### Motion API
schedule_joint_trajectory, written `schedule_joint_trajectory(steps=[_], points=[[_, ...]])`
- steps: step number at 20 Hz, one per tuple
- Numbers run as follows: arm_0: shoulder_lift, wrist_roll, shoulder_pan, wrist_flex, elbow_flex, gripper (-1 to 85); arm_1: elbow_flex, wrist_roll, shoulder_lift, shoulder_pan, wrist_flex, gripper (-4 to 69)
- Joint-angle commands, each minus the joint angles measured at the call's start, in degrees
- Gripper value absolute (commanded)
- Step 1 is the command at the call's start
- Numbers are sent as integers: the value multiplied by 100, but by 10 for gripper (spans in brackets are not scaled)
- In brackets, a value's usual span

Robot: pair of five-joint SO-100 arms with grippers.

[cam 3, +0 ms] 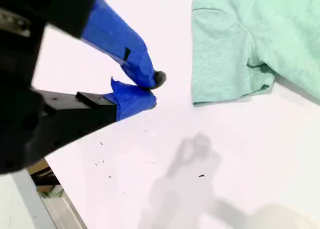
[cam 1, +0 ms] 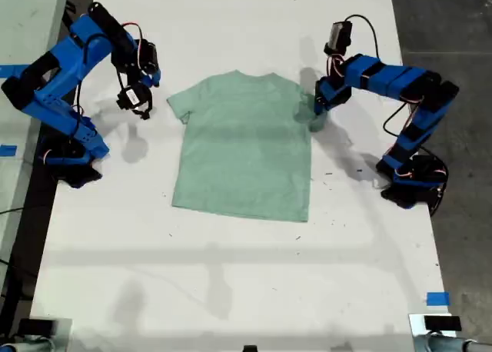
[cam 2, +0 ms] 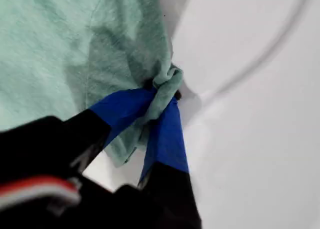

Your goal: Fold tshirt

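The pale mint-green tshirt (cam 1: 244,146) lies spread flat on the white table (cam 1: 231,275), collar toward the far edge. In the exterior view's right half, my first gripper (cam 1: 317,115) is shut on the sleeve, and the cloth (cam 2: 162,96) bunches between its blue fingers (cam 2: 167,134). My second gripper (cam 1: 138,101) hangs above the table in the exterior view's left half, just off the other sleeve (cam 3: 225,59). Its blue fingertips (cam 3: 145,74) are shut with nothing between them (cam 3: 150,90).
The arm bases stand at the table's two side edges in the exterior view (cam 1: 73,156) (cam 1: 411,184). Blue tape marks (cam 1: 437,298) lie near the front corner on the exterior view's right. Dark floor (cam 1: 453,29) borders that side of the table.
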Motion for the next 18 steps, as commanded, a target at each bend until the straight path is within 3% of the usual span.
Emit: schedule_joint_trajectory(steps=[1, 5, 11, 13, 18], points=[[26, 35, 35, -53, -26, 0, -229, 35, 53, -53, 316, -12], [35, 35, 53, -53, -35, 0, -940, 211, 686, -272, 1283, -14], [35, 0, 114, -141, -26, 0, -2505, 958, 686, -1055, 1582, -15], [35, -18, 132, -141, -26, 0, -2909, 1397, 536, -1371, 1424, -15], [18, -35, 158, -176, -53, 0, -3111, 2180, -290, -1969, 220, -15]])
